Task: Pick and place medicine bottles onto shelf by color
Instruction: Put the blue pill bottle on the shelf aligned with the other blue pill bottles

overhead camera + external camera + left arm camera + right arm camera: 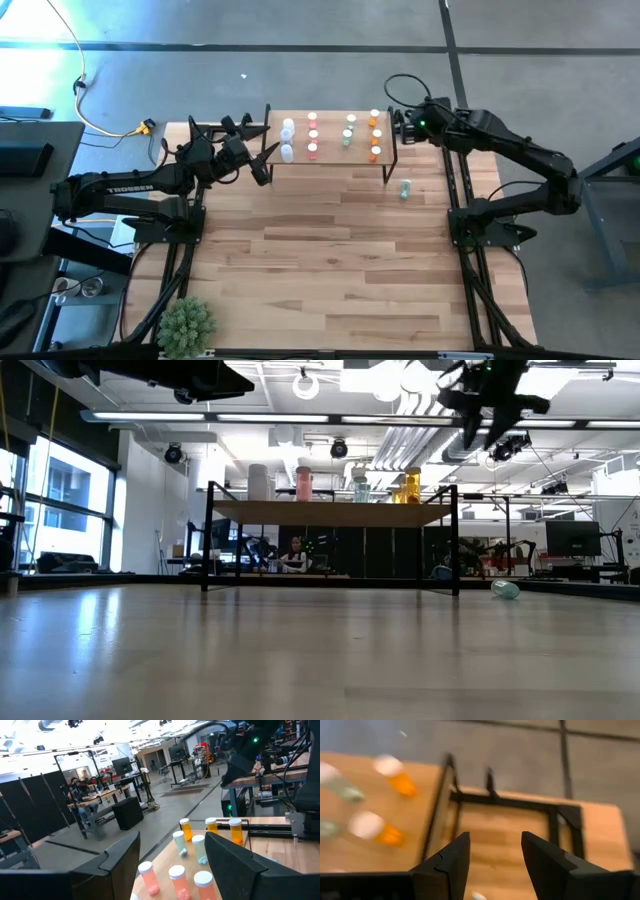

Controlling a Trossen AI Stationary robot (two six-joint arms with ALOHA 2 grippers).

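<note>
Stray green vial lies nearest the right tool

Green medicine bottle [405,188] is the one vial off the shelf [330,160]: it lies tipped on the worktop [330,260] just right of the shelf's right legs, right of centre in the high view. The right tool [398,126], fingers spread and empty, hovers just above it in that frame, at the shelf's upper right corner. The left tool [266,160], also open and empty, sits at the shelf's left edge, much farther off

two dark jointed arms, white trossen lettering on left arm [120,188], green indicator light
</note>
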